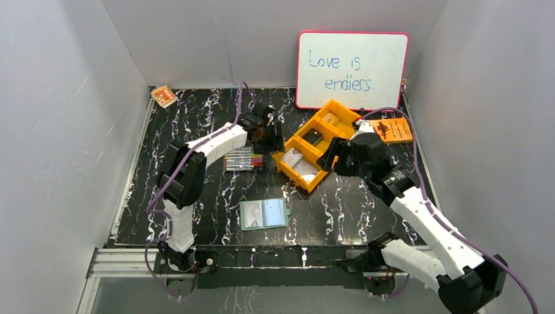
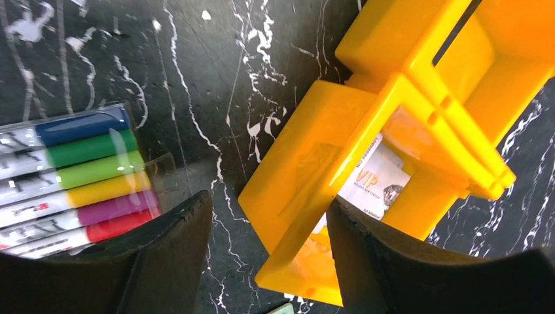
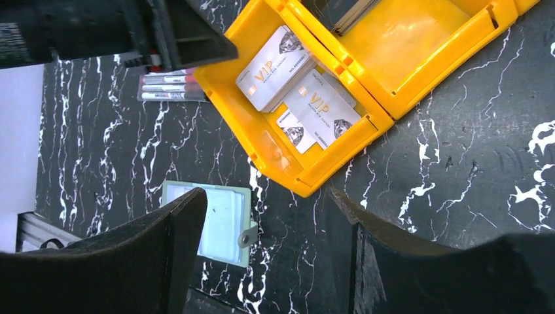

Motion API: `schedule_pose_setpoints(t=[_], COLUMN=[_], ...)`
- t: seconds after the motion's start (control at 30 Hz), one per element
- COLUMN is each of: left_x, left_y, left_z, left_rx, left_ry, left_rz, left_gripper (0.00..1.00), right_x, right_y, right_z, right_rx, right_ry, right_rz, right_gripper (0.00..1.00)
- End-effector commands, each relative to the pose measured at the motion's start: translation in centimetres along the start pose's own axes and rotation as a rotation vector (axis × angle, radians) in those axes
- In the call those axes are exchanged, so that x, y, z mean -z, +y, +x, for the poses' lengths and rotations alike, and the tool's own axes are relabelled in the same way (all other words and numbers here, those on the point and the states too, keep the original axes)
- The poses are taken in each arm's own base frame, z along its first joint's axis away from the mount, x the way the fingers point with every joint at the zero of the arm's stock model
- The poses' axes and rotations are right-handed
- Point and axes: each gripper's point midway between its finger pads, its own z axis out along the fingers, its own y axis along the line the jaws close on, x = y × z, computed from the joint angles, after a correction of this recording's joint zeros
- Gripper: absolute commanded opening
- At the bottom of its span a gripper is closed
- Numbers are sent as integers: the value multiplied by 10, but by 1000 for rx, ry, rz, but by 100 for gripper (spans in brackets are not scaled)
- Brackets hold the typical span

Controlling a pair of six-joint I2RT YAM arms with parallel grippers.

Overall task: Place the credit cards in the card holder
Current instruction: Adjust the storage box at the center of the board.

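Right tool (image 3: 266, 193) is hovering, jaws apart; credit cards (image 3: 271, 69) are lying in the orange bin (image 3: 340, 154) ahead of it, card holder (image 3: 216, 222) lying open on the counter (image 3: 445, 163) to its left. Left tool (image 2: 267, 199), also apart, is hanging at the bin's corner.

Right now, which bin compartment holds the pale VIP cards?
The end compartment nearest the card holder; the middle one holds a dark card, the far one a tan card.
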Motion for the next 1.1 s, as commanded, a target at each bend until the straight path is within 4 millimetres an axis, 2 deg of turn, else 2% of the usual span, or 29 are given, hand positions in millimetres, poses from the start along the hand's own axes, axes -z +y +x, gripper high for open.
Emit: schedule_pose_setpoints(t=[0.0,0.23,0.57,0.67,0.83,1.07], left_x=[11,17,38,44,50,41], left_y=[-20,-34,-56,-62,-68,-76], left_z=[1,29,74,85,115,159], left_rx=[-58,-32,34,58,96,124], left_ry=[41,102,107,96,98,149], left_rz=[109,188,213,207,183,158], left_gripper=[59,39,13,2,0,0], right_x=[22,29,35,37,36,21], right_y=[4,0,-10,-13,-14,-2], right_z=[-9,-9,-7,-3,10,40], right_rx=[35,2,-19,-32,-61,-94], right_ry=[-19,-52,-66,-64,-29,101], right_rz=[-16,-7,36,42,26,-60], right_gripper=[74,74,74,74,74,74])
